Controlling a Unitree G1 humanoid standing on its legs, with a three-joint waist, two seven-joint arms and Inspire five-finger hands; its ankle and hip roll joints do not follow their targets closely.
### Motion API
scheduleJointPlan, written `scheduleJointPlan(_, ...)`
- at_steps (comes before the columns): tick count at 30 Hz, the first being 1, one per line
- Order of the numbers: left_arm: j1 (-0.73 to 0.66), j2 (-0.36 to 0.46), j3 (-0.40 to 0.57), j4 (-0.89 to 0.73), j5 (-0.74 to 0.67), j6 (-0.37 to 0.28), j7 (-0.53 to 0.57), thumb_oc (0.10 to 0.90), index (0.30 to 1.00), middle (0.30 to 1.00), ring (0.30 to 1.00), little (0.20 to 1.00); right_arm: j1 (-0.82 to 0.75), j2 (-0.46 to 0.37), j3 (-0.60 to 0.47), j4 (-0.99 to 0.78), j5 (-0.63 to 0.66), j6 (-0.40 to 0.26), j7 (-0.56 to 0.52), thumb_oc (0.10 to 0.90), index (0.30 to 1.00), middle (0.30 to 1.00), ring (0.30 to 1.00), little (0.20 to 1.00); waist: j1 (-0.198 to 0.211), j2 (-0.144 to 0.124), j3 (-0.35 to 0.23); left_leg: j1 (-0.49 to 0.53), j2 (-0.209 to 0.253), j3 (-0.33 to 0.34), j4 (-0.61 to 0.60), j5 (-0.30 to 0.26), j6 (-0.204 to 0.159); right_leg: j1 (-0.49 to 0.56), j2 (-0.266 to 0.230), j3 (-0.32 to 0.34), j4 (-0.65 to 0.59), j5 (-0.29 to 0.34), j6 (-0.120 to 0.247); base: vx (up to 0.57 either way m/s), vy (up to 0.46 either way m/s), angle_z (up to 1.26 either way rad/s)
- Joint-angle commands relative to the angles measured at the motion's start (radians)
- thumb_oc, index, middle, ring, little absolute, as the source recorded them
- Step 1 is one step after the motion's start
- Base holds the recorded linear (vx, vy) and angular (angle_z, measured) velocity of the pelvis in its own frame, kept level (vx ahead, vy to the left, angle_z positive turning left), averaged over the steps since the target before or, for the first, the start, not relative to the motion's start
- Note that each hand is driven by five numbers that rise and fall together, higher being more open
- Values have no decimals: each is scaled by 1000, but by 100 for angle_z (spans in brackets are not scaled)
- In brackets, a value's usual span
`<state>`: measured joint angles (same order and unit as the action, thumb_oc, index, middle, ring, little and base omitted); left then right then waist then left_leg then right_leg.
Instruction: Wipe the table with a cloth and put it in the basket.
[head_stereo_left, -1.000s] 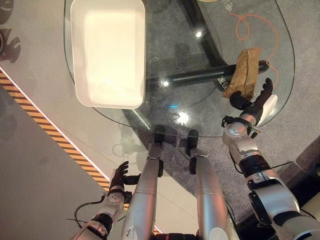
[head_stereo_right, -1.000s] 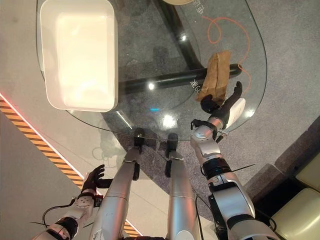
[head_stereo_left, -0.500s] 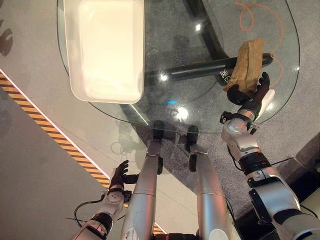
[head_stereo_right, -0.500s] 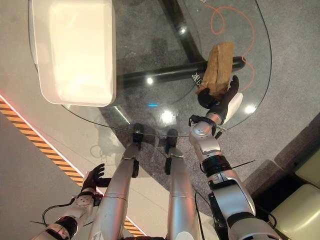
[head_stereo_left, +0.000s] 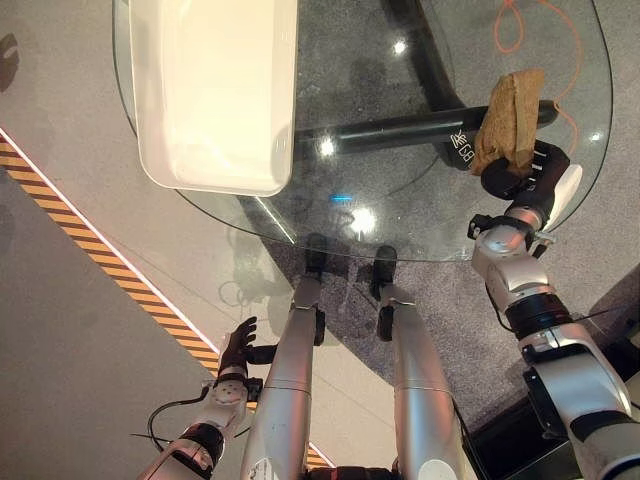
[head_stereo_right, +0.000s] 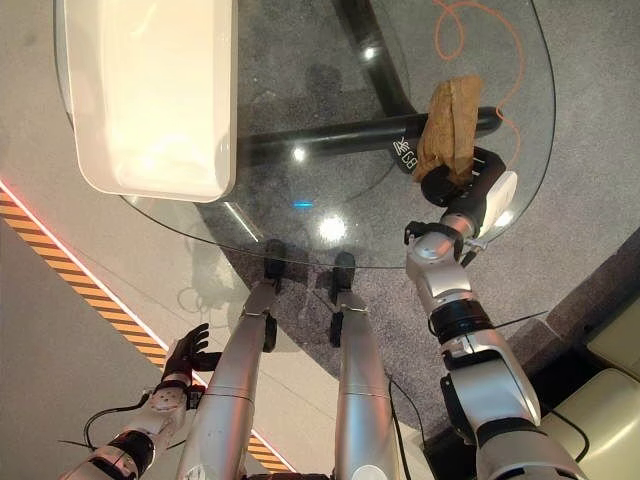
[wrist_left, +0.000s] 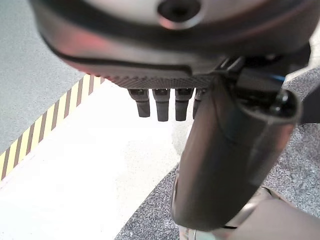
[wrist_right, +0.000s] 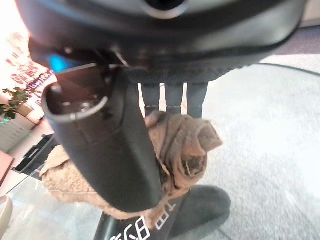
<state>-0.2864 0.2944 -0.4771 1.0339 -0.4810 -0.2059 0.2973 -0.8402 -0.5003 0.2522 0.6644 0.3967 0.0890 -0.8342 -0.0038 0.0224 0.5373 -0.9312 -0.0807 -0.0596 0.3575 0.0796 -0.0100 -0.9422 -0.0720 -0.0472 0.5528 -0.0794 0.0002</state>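
The brown cloth (head_stereo_left: 510, 118) is soft, light and floppy — it lies bunched on the glass counter (head_stereo_left: 400, 215) at about two o'clock, best taken by its near bunched end. The right robot hand (head_stereo_left: 528, 178) reaches forward and pinches that end between thumb and fingers; the left robot hand (head_stereo_left: 238, 350) hangs low at seven o'clock, fingers relaxed — well apart from the white basket (head_stereo_left: 215, 90) at eleven o'clock.
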Motion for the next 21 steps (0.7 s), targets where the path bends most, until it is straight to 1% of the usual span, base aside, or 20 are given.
scheduleJointPlan(1,79,-76,-43,-20,-30,-3,10,800,900,900,900,900,-16,-41,31,10,32,10,87,100,300,300,300,200,34,56,-17,-53,-19,89,200,-125,78,-44,31,-17,-70,143,-9,0,0,0)
scheduleJointPlan(8,81,-77,-46,-22,-42,-1,9,800,900,900,900,900,-46,-46,45,12,22,12,110,100,300,300,300,200,39,57,-17,-62,-19,87,205,-125,80,-55,32,-20,-57,138,-11,0,0,0)
scheduleJointPlan(12,83,-80,-46,-19,-43,-11,3,800,900,900,900,900,-56,-39,57,-2,22,8,113,100,300,300,300,200,43,59,-17,-62,-17,85,205,-125,80,-57,31,-21,-49,134,-12,0,0,0)
scheduleJointPlan(17,91,-85,-48,-25,-41,-12,10,800,900,900,900,900,-61,-29,59,-66,0,-7,71,100,300,300,300,200,45,59,-17,-55,-17,85,202,-126,81,-51,32,-21,-48,130,-12,1,6,0)
scheduleJointPlan(18,95,-85,-47,-28,-42,-13,12,800,900,900,900,900,-64,-25,52,-101,-10,-19,39,100,300,300,300,200,45,58,-17,-53,-15,85,201,-126,81,-49,33,-20,-45,128,-11,8,35,-1)
scheduleJointPlan(21,98,-90,-46,-30,-41,-12,22,800,900,900,900,900,-73,-13,37,-157,-47,-12,9,100,300,300,300,200,46,57,-17,-48,-15,85,200,-127,82,-46,34,-19,-43,127,-9,3,11,-1)
